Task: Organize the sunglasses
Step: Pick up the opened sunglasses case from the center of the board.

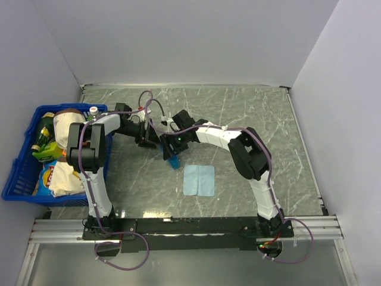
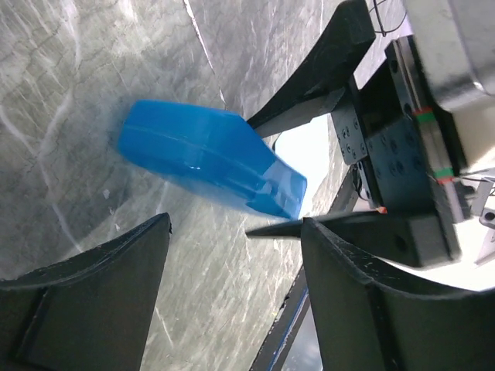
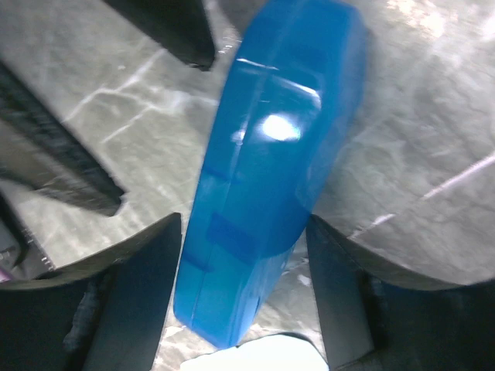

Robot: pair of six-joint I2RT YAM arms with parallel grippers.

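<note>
The sunglasses do not show in any view. A shut blue translucent case point(image 1: 172, 161) stands tilted on the marble table, just left of the light-blue cloth point(image 1: 199, 180). My right gripper point(image 3: 244, 232) straddles the case point(image 3: 271, 154). Its right finger touches the case's side, and a thin gap shows at the left finger, so the jaws are open around it. My left gripper point(image 2: 236, 232) hovers open and empty a little short of the case point(image 2: 209, 162), facing the right gripper's black fingers point(image 2: 325, 69). In the top view the left gripper point(image 1: 149, 140) sits close beside the right gripper point(image 1: 169, 149).
A blue basket point(image 1: 18, 179) with bottles and snack bags stands at the table's left edge, beside the left arm. The cloth point(image 3: 255, 359) lies flat just below the case. Grey walls close the table on three sides.
</note>
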